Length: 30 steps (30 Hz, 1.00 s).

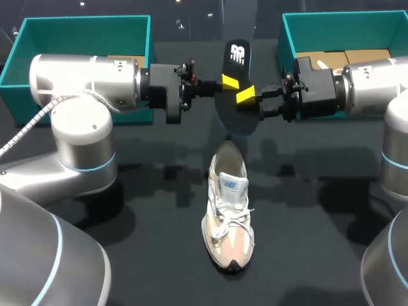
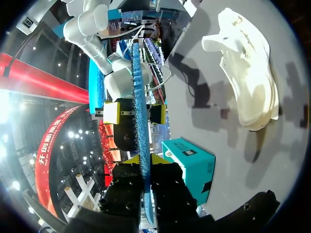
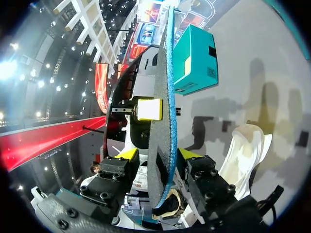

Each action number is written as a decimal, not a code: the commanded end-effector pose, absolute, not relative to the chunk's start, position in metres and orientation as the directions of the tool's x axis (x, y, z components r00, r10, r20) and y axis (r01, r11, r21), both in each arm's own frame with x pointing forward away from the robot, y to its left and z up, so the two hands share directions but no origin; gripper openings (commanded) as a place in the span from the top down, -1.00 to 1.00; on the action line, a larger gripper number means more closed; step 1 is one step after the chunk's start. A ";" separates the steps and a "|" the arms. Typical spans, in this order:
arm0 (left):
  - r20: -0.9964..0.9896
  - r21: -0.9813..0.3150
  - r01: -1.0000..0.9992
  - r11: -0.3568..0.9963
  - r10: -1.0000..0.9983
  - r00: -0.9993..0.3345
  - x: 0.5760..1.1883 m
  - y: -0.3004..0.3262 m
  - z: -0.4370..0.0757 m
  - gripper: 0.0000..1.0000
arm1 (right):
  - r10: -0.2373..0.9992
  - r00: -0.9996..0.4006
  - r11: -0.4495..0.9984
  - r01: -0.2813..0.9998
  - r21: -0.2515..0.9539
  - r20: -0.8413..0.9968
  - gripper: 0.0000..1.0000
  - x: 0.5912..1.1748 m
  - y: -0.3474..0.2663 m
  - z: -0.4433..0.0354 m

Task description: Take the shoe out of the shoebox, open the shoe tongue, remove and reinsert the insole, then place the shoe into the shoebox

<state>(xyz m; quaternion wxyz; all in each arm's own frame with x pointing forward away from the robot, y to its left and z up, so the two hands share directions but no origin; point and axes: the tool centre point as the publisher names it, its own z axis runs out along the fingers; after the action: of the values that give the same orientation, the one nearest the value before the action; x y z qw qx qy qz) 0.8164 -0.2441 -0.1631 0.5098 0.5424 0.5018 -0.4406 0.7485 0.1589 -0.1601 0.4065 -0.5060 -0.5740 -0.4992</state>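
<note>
Left gripper point(image 1: 228, 81) and right gripper point(image 1: 246, 95): left clamped, right still closing on the one insole point(image 1: 237, 58) from opposite sides. It is held upright in the air, upper centre of the head view. One shoe point(image 1: 228, 217) sits below, centre frame, on the table point(image 1: 159, 255), untouched. Two teal boxes: left shoebox point(image 1: 83, 29) upper left, right shoebox point(image 1: 344, 25) upper right, both partly hidden by the arms. Only the head view shows the insole's printed face. Each wrist view shows it edge-on between its own fingers, plus one box.
</note>
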 end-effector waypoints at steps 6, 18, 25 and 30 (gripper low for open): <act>-0.988 0.127 0.992 0.025 0.091 0.124 0.812 -0.247 -0.163 1.00 | 0.174 -0.130 0.003 0.991 0.132 0.976 0.15 0.753 0.165 -0.164; -0.987 0.132 0.991 0.025 0.092 0.129 0.811 -0.249 -0.165 1.00 | 0.165 -0.107 -0.014 0.994 0.110 0.980 0.40 0.754 0.165 -0.165; -0.988 0.128 0.992 0.023 0.095 0.125 0.810 -0.250 -0.168 1.00 | 0.161 -0.109 -0.014 0.994 0.112 0.981 0.64 0.756 0.164 -0.165; -0.988 0.125 0.992 0.019 0.099 0.122 0.809 -0.251 -0.170 1.00 | 0.157 -0.111 -0.015 0.993 0.115 0.981 1.00 0.758 0.163 -0.165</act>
<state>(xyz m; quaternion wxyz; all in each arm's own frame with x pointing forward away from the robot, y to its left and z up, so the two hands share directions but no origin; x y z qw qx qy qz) 0.8101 -0.2484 -0.1681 0.5115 0.5470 0.4975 -0.4378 0.7565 0.1620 -0.1643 0.4237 -0.5148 -0.5583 -0.4937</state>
